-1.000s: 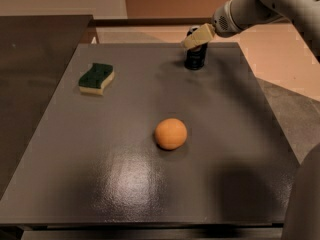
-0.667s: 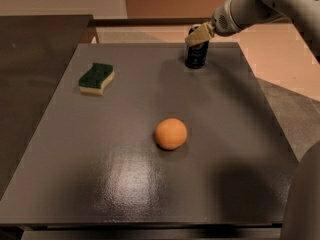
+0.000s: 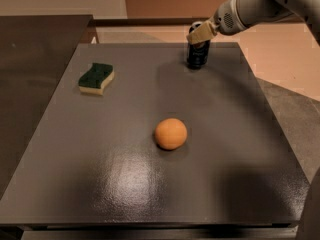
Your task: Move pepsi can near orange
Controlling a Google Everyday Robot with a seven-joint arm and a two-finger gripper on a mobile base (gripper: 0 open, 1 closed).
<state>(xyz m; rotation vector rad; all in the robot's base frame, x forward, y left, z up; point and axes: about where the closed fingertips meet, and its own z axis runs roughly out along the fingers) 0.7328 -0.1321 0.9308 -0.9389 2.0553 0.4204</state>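
Observation:
The pepsi can (image 3: pixel 197 56) is a small dark can standing upright near the far edge of the grey table (image 3: pixel 235 134), right of centre. The gripper (image 3: pixel 201 33) reaches in from the upper right on the white arm and sits at the can's top, covering it. The orange (image 3: pixel 170 133) is a smooth round fruit lying near the middle of the table, well in front of the can and slightly left of it. The can and the orange are far apart.
A green-and-yellow sponge (image 3: pixel 96 78) lies at the table's far left. A dark counter (image 3: pixel 30 74) adjoins the table's left side. The floor drops away beyond the right and far edges.
The gripper has shifted slightly right and up at the can's top. The can has shifted slightly with it; the orange and the sponge stay where they were.

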